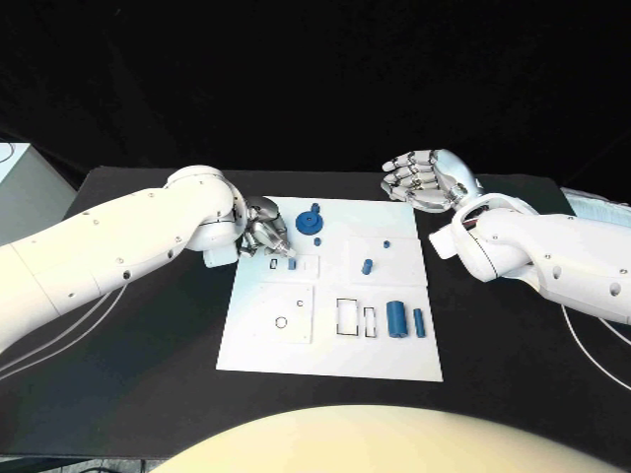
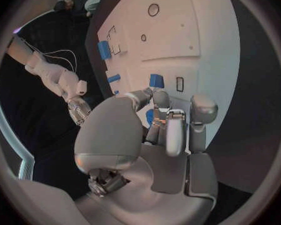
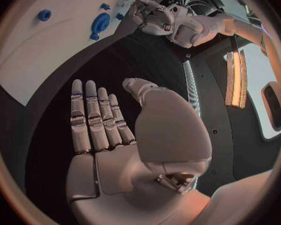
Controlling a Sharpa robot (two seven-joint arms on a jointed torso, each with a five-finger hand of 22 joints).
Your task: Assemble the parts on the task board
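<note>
Nearest the head camera, the white board (image 1: 330,325) lies flat on the black surface (image 1: 145,355), its near part marked with outlined slots. Toward its right side two blue bars (image 1: 396,318) stand side by side next to a rectangular outline, touching nothing else. Further up the board a small blue peg (image 1: 367,265) sits alone, with a tiny blue piece (image 1: 386,241) just beyond it. Near the far edge a round blue gear (image 1: 310,221) rests on the board.

At the board's left edge the left hand (image 1: 266,235) reaches over, fingers curled inward just beside a small blue block (image 1: 293,262). In the left wrist view its fingertips (image 2: 158,97) seem to close right at that block (image 2: 156,80), but I cannot tell whether it is pinched or merely touched.

Off the board's far right corner, the right hand (image 1: 427,179) hovers over the surface, fingers straight and spread flat, holding nothing (image 3: 109,130).
</note>
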